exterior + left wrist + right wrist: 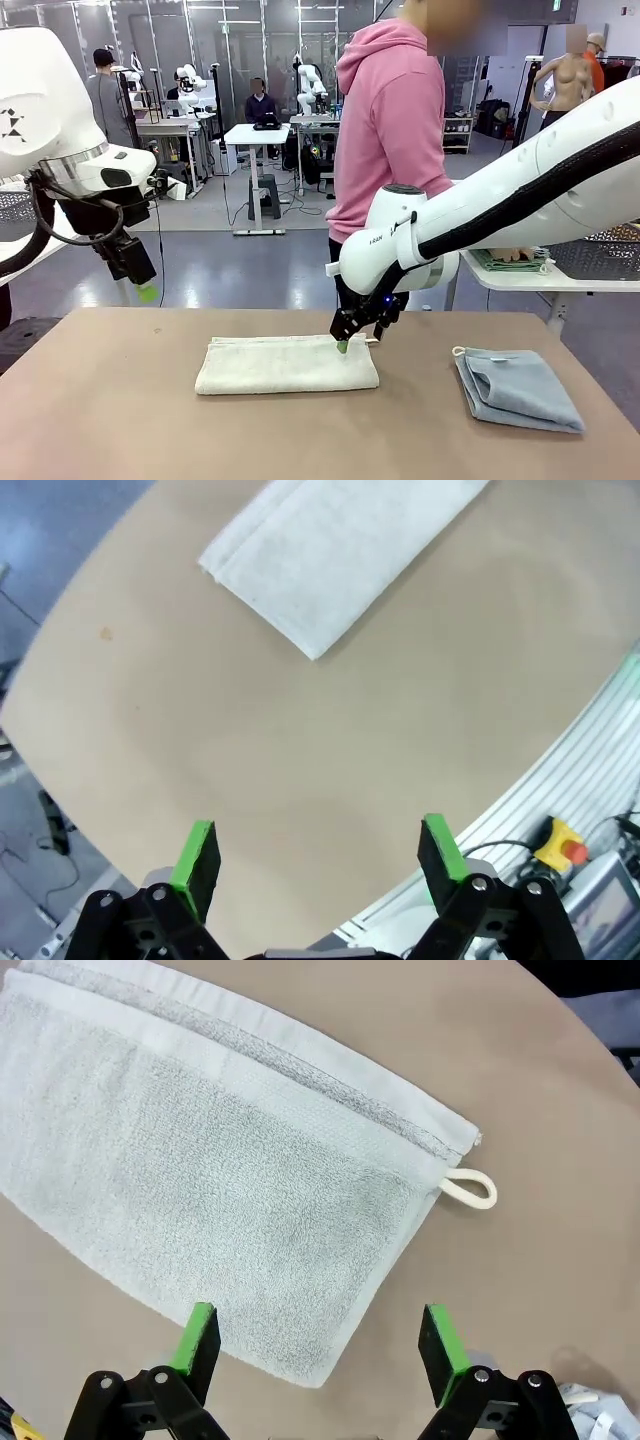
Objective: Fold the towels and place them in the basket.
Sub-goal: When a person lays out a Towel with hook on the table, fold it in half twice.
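Observation:
A cream-white towel (287, 364) lies folded into a long strip at the middle of the brown table (100, 420). My right gripper (343, 343) hovers open just above that towel's right end, near its loop tag (470, 1188). In the right wrist view the cream towel (220, 1180) spreads beneath the open green-padded fingers (198, 1332). A light blue towel (518, 388) lies folded at the table's right. My left gripper (146, 290) hangs open high over the table's far left edge; its wrist view shows the cream towel (340, 550) far off. The basket (600, 255) stands on a side table at right.
A person in a pink hoodie (385, 130) stands at the far side of the table behind my right arm. The white side table (530, 282) at right also carries green cloth (512, 262). The table's front and left areas are bare.

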Controlling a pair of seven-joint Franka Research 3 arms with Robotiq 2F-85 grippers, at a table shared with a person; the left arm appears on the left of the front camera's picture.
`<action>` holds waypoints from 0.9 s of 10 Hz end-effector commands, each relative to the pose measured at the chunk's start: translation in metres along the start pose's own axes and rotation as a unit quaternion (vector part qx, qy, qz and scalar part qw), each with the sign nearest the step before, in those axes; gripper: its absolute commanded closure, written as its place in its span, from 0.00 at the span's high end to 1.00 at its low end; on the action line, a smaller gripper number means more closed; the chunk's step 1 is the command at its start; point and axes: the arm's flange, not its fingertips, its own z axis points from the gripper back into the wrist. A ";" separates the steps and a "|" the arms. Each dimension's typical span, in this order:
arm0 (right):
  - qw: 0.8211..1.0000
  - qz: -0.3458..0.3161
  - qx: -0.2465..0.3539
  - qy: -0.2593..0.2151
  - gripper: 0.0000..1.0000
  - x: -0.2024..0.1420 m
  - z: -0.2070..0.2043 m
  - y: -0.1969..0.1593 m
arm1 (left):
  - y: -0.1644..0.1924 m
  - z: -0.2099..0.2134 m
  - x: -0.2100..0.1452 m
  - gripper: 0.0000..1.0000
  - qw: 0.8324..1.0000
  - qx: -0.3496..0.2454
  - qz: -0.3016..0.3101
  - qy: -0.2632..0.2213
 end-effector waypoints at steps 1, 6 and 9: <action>1.000 0.001 0.000 -0.001 1.00 0.001 0.001 0.001 | 0.008 0.002 0.003 1.00 1.000 -0.007 0.020 0.007; 0.998 -0.045 -0.028 0.016 1.00 -0.003 -0.010 0.000 | 0.007 0.025 -0.006 1.00 1.000 -0.005 0.029 0.003; 0.986 -0.157 -0.059 0.020 1.00 -0.015 -0.022 0.007 | -0.011 0.104 -0.028 1.00 0.997 -0.037 0.044 0.043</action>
